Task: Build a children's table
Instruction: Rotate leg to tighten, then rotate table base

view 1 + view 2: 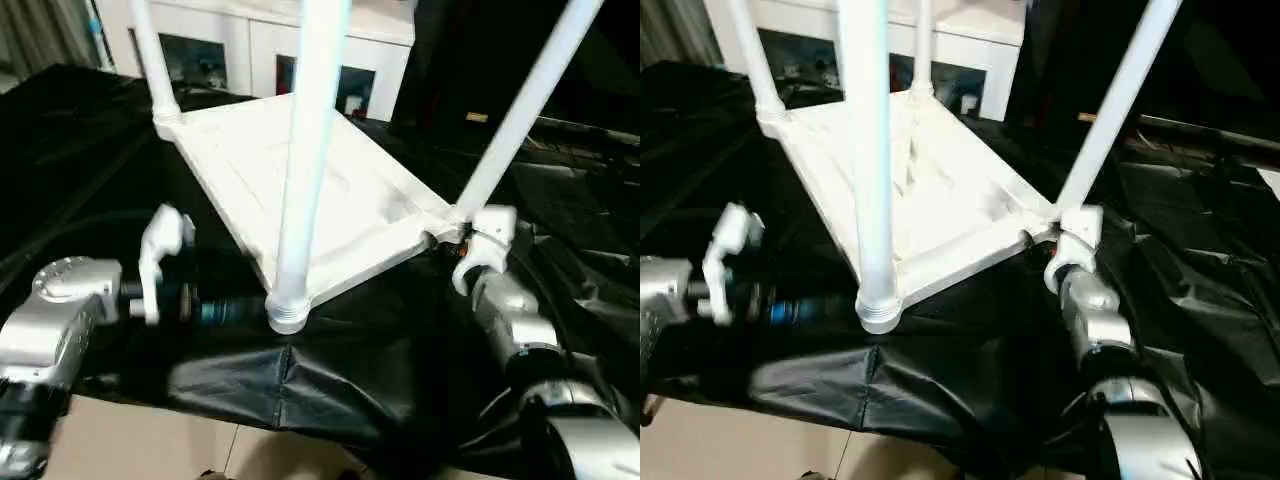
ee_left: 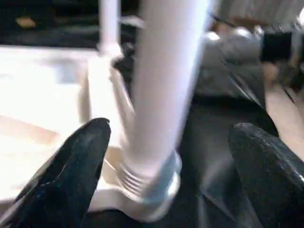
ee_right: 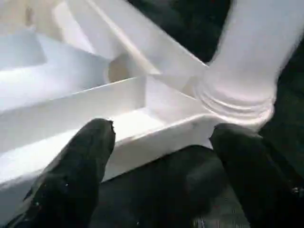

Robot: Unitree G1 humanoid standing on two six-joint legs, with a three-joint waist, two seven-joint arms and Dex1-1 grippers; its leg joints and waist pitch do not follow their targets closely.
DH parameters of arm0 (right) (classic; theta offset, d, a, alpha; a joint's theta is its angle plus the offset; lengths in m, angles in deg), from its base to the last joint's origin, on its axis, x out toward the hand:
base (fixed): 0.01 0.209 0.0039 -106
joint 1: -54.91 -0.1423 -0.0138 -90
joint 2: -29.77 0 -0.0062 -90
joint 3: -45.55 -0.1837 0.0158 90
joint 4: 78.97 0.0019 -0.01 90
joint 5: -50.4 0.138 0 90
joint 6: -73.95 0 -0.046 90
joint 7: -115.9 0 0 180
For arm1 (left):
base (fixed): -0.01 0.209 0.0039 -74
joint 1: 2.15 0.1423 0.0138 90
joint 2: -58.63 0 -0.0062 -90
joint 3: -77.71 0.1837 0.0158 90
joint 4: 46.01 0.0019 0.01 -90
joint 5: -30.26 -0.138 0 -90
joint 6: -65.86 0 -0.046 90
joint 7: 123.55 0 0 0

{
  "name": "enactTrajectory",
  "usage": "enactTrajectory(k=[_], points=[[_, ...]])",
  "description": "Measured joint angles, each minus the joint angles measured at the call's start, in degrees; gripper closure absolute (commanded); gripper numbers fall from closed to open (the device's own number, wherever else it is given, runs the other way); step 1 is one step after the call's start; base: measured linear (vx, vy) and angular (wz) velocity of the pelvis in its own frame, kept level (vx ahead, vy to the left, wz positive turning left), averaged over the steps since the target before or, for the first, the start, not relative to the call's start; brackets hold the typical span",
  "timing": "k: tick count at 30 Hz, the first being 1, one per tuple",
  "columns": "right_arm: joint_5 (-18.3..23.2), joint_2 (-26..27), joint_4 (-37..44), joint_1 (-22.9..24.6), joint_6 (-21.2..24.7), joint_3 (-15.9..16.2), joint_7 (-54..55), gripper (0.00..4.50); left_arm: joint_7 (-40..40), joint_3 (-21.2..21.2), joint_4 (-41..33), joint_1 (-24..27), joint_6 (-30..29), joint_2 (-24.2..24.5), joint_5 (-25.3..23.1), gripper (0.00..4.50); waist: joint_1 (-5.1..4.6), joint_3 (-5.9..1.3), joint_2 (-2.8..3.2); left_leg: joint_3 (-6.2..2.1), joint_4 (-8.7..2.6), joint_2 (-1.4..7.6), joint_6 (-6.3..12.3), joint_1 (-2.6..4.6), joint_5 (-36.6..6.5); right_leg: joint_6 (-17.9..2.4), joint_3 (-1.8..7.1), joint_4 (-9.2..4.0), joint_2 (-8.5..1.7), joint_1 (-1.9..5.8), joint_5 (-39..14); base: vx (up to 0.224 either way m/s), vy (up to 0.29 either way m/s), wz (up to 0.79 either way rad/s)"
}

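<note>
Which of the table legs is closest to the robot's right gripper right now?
The leg leaning up to the right from the tabletop's right-hand corner. The right gripper sits at that socket, jaws open; the other legs rise from corners farther left or at the back.

The setting reads as an indoor test or demonstration room rather than a lived-in home. The bench (image 1: pixel 330 390) is wrapped in a loose, glossy black sheet that wrinkles and hangs over its front edge, the kind of covering laid down for staged work. Under that edge shows a pale tiled floor (image 1: pixel 130 445) with visible joints. Behind the bench stands a white cabinet (image 1: pixel 255 45) with dark glazed door panels, and a grey curtain (image 1: pixel 45 35) hangs at the far left. To the right the background is dark.
</note>
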Motion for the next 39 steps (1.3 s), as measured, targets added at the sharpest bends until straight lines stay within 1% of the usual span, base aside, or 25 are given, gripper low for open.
enactTrajectory(k=[3,5,8,10,13,15,17,19,22,24,29,33,35,39], points=[[-0.64,-0.87,2.28,1.97,0.77,0.41,-0.84,0.71,-0.07,-0.20,0.01,0.51,-1.21,1.02,0.69,0.10,0.10,-0.19,-0.28,0.00,0.01,0.00,0.00,0.06,0.00,0.02,0.02,-0.02,0.02,0.03,-0.04,0.000,0.000,0.00],[-0.89,-1.28,2.58,2.64,1.06,0.41,-0.97,0.71,0.04,-0.49,0.39,0.77,-1.28,1.18,0.73,0.10,0.14,-0.22,-0.33,0.00,0.01,0.00,0.00,0.12,-0.01,0.02,0.03,-0.03,0.02,0.09,-0.04,0.000,0.000,0.00],[-1.39,-1.44,2.48,4.09,2.27,1.04,-1.26,0.71,1.44,-1.73,1.61,0.31,-0.86,-0.71,0.92,0.10,0.38,-0.22,-0.34,0.00,0.02,0.00,0.00,0.13,-0.01,0.01,0.03,0.02,0.00,0.14,-0.03,0.000,0.000,0.00],[-2.19,-1.48,2.49,4.46,3.22,1.60,-1.57,0.71,2.76,-3.04,2.79,-0.97,-0.75,-3.74,2.15,0.10,0.44,-0.21,-0.35,-0.01,0.04,0.00,0.00,0.11,-0.01,0.00,0.03,0.05,-0.02,0.16,0.00,0.000,0.000,0.00],[-3.17,-1.56,3.60,4.53,3.81,1.99,-0.80,0.71,3.08,-3.22,2.58,-2.95,-1.40,-6.21,5.05,0.10,0.36,-0.22,-0.52,-0.02,0.07,0.00,0.00,0.16,0.00,-0.04,0.02,0.17,-0.02,0.15,0.04,0.000,0.000,0.00],[-3.23,-2.08,4.20,4.54,4.00,1.93,-0.42,0.71,3.33,-2.98,2.49,-3.62,-1.68,-7.00,5.62,0.10,0.32,-0.23,-0.54,-0.02,0.07,0.00,-0.01,0.23,0.00,-0.02,0.03,0.24,-0.02,0.16,0.03,0.000,0.000,0.00],[-3.25,-2.67,4.32,4.54,4.52,1.86,-0.41,0.71,3.92,-2.14,2.51,-4.26,-1.63,-8.01,5.30,0.10,0.31,-0.25,-0.60,-0.02,0.06,0.00,-0.01,0.25,0.00,0.01,0.03,0.29,-0.01,0.16,0.01,0.000,0.000,0.00],[-3.36,-2.68,4.29,4.51,4.57,1.91,-0.75,0.71,4.57,-0.61,2.85,-4.96,-0.97,-9.80,3.88,0.10,0.30,-0.25,-0.61,-0.02,0.07,0.00,0.00,0.23,0.00,0.02,0.04,0.29,-0.01,0.15,0.00,0.000,0.000,0.00],[-3.55,-2.35,3.73,4.07,4.52,2.28,-1.57,0.71,4.47,1.30,3.27,-5.95,-1.31,-13.27,3.63,0.10,0.31,-0.25,-0.60,-0.02,0.10,0.00,0.00,0.18,0.00,0.02,0.05,0.29,-0.01,0.12,0.00,0.000,0.000,0.00],[-3.75,-1.86,3.61,3.56,4.52,2.83,-1.93,0.71,3.98,2.90,3.22,-6.69,-2.23,-14.58,3.89,0.10,0.20,-0.25,-0.60,-0.01,0.10,0.00,0.00,0.18,0.00,0.02,0.06,0.29,-0.01,0.10,0.00,0.000,0.000,0.00],[-4.98,-0.96,3.63,3.48,5.18,4.00,-3.06,0.71,3.67,6.26,2.67,-7.91,-3.33,-17.30,4.06,0.10,0.33,-0.25,-0.60,-0.02,0.10,0.00,0.00,0.08,0.00,0.03,0.03,0.21,-0.02,0.09,-0.02,0.000,0.000,0.00],[-5.36,-0.75,3.64,3.51,5.43,4.13,-3.51,0.71,3.20,9.08,2.97,-10.26,-2.25,-20.05,2.24,0.10,0.31,-0.25,-0.59,-0.01,0.15,-0.01,0.06,0.02,0.04,0.02,0.03,0.07,-0.04,0.13,-0.01,0.000,0.000,0.00],[-5.39,-0.51,3.65,3.54,5.45,4.26,-3.70,0.71,2.93,9.99,4.00,-11.40,-1.59,-21.60,1.19,0.10,0.21,-0.24,-0.58,-0.01,0.14,-0.01,0.07,0.02,0.04,0.01,0.03,0.04,-0.03,0.13,-0.01,0.000,0.000,0.00],[-5.37,0.90,3.90,3.75,5.43,4.73,-5.15,0.71,3.06,11.57,6.21,-13.29,0.05,-24.61,-0.04,0.10,-0.44,-0.22,-0.54,-0.03,0.13,0.02,0.07,0.03,0.04,0.01,0.04,0.04,0.04,0.11,-0.01,0.000,0.000,0.00]])
